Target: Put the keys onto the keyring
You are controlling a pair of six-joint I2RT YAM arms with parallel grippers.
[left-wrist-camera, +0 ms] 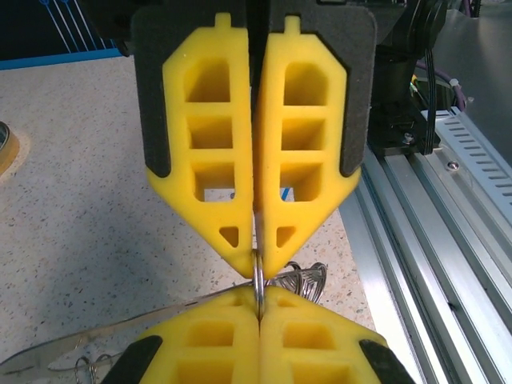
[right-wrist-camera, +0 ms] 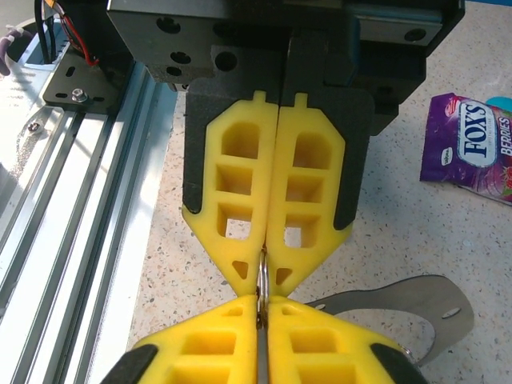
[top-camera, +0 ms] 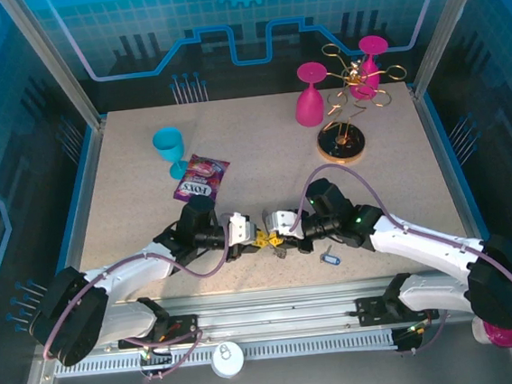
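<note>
Right wrist view: reads "FOX'S BERRIES" in white on the purple candy bag (right-wrist-camera: 470,156), lying flat on the speckled table (right-wrist-camera: 400,232); shows the keyring (right-wrist-camera: 262,274) edge-on as a thin upright wire, long axis vertical, pinched at the yellow fingertips (right-wrist-camera: 240,274) from both sides; right gripper (top-camera: 275,236) clamped on it, left gripper (top-camera: 255,238) clamped on it too, meeting tip to tip near the table's front edge; flat silvery plate (right-wrist-camera: 416,308) hanging above the table just beside the tips. Left wrist view: same wire standing upright, with chain-like links (left-wrist-camera: 306,280) bunched just beside it toward the rail (left-wrist-camera: 448,264). Top external view: blue key (top-camera: 329,258) lying flat just right of the right gripper, long axis roughly left to right; pointing end too small to tell.
</note>
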